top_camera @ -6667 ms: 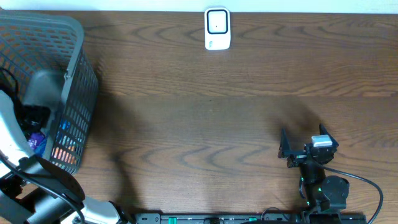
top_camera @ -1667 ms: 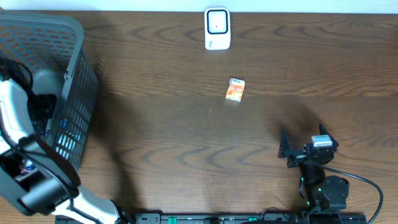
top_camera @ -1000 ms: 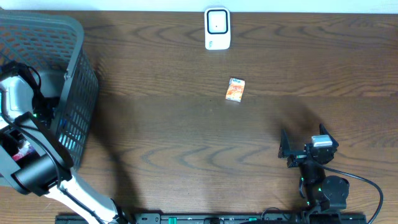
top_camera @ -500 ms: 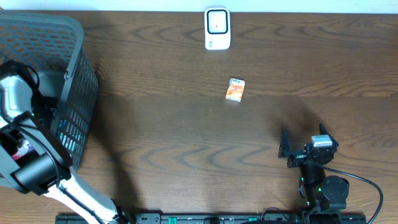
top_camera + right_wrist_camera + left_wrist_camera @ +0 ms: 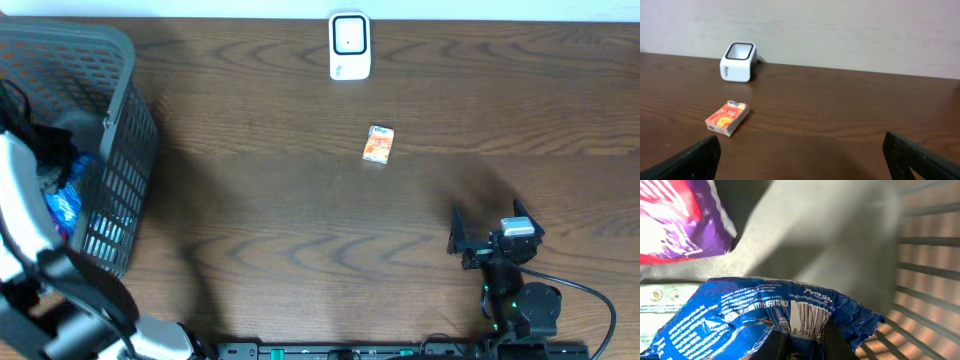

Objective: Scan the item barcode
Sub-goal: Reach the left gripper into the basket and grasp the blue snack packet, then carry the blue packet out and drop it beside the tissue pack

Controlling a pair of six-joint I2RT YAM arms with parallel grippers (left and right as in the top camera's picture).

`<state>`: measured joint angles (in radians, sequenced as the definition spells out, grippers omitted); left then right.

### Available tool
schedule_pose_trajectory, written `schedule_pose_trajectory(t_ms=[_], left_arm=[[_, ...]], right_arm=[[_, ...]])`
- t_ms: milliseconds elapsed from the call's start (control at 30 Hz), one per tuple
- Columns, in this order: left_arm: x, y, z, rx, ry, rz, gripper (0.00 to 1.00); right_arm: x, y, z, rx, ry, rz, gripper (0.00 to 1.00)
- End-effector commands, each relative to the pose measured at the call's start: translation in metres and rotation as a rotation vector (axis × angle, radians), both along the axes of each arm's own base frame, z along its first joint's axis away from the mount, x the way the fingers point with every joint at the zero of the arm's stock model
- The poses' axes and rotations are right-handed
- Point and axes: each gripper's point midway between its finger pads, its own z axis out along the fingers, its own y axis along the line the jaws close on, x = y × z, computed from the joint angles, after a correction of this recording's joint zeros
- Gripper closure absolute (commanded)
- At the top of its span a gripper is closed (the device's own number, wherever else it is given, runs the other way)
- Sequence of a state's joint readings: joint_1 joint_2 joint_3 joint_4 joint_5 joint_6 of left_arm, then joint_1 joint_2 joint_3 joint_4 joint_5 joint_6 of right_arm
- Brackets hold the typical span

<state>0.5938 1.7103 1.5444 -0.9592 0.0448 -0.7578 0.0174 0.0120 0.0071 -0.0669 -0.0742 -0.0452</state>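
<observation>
Inside the basket (image 5: 125, 120), much of the contents is covered from overhead by the left arm. The left gripper (image 5: 805, 342) is cut off at the wrist view's lower edge. It is seen clamped on the edge of a blue packet (image 5: 740, 315), just below its barcode (image 5: 807, 318). A purple packet (image 5: 675, 225), only partly framed, is also in the basket. Well right of the basket are found a scanner (image 5: 349, 46) and a small orange box (image 5: 379, 144). Farther right, the right gripper (image 5: 807, 157) is held wide apart and empty.
</observation>
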Motion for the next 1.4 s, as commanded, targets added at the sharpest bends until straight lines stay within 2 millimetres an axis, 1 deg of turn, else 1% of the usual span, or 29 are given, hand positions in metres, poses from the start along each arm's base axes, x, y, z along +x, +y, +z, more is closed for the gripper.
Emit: schedule_pose_trajectory(t_ms=[0, 67, 167, 233, 300, 400, 433, 500, 567, 633, 700, 800, 867, 900, 933, 1067, 1133, 1200, 1233, 1367], left_arm=[[0.001, -0.001, 0.032, 0.064, -0.073, -0.032, 0.93], [0.000, -0.002, 0.051, 0.098, -0.123, -0.034, 0.92], [0.001, -0.011, 0.088, 0.133, -0.244, -0.056, 0.93], [0.005, -0.023, 0.116, 0.142, -0.352, -0.102, 0.93], [0.010, -0.040, 0.145, 0.150, -0.464, -0.167, 0.93], [0.013, -0.075, 0.186, 0.164, -0.606, -0.270, 0.93], [0.014, -0.098, 0.205, 0.174, -0.668, -0.334, 0.93], [0.013, -0.128, 0.225, 0.203, -0.727, -0.428, 0.93], [0.014, -0.162, 0.246, 0.268, -0.789, -0.579, 0.93], [0.013, -0.196, 0.261, 0.341, -0.829, -0.724, 0.93], [0.011, -0.221, 0.264, 0.373, -0.835, -0.794, 0.93], [0.012, -0.264, 0.260, 0.390, -0.832, -0.936, 0.93], [0.016, -0.295, 0.250, 0.396, -0.813, -1.048, 0.93], [0.019, -0.309, 0.242, 0.400, -0.791, -1.101, 0.93], [0.024, -0.327, 0.228, 0.401, -0.754, -1.160, 0.93], [0.038, -0.374, 0.178, 0.339, -0.626, -1.285, 0.93], [0.047, -0.398, 0.147, 0.304, -0.554, -1.347, 0.93], [0.054, -0.417, 0.116, 0.277, -0.484, -1.395, 0.93], [0.059, -0.430, 0.094, 0.260, -0.437, -1.425, 0.93], [0.075, -0.460, 0.033, 0.238, -0.330, -1.500, 0.93]], right_arm=[[0.000, 0.001, 0.000, -0.012, -0.001, 0.005, 0.01], [0.000, 0.001, 0.000, -0.012, -0.001, 0.005, 0.01], [0.000, 0.001, 0.000, -0.012, -0.001, 0.005, 0.01], [0.000, 0.001, 0.000, -0.012, -0.001, 0.005, 0.01], [0.000, 0.001, 0.000, -0.012, -0.001, 0.005, 0.01], [0.000, 0.001, 0.000, -0.012, -0.001, 0.005, 0.01], [0.000, 0.001, 0.000, -0.012, -0.001, 0.005, 0.01], [0.000, 0.001, 0.000, -0.012, -0.001, 0.005, 0.01], [0.000, 0.001, 0.000, -0.012, -0.001, 0.005, 0.01], [0.000, 0.001, 0.000, -0.012, -0.001, 0.005, 0.01], [0.000, 0.001, 0.000, -0.012, -0.001, 0.005, 0.01], [0.000, 0.001, 0.000, -0.012, -0.001, 0.005, 0.01], [0.000, 0.001, 0.000, -0.012, -0.001, 0.005, 0.01], [0.000, 0.001, 0.000, -0.012, -0.001, 0.005, 0.01], [0.000, 0.001, 0.000, -0.012, -0.001, 0.005, 0.01], [0.000, 0.001, 0.000, -0.012, -0.001, 0.005, 0.01], [0.000, 0.001, 0.000, -0.012, -0.001, 0.005, 0.01], [0.000, 0.001, 0.000, -0.012, -0.001, 0.005, 0.01], [0.000, 0.001, 0.000, -0.012, -0.001, 0.005, 0.01], [0.000, 0.001, 0.000, -0.012, -0.001, 0.005, 0.01]])
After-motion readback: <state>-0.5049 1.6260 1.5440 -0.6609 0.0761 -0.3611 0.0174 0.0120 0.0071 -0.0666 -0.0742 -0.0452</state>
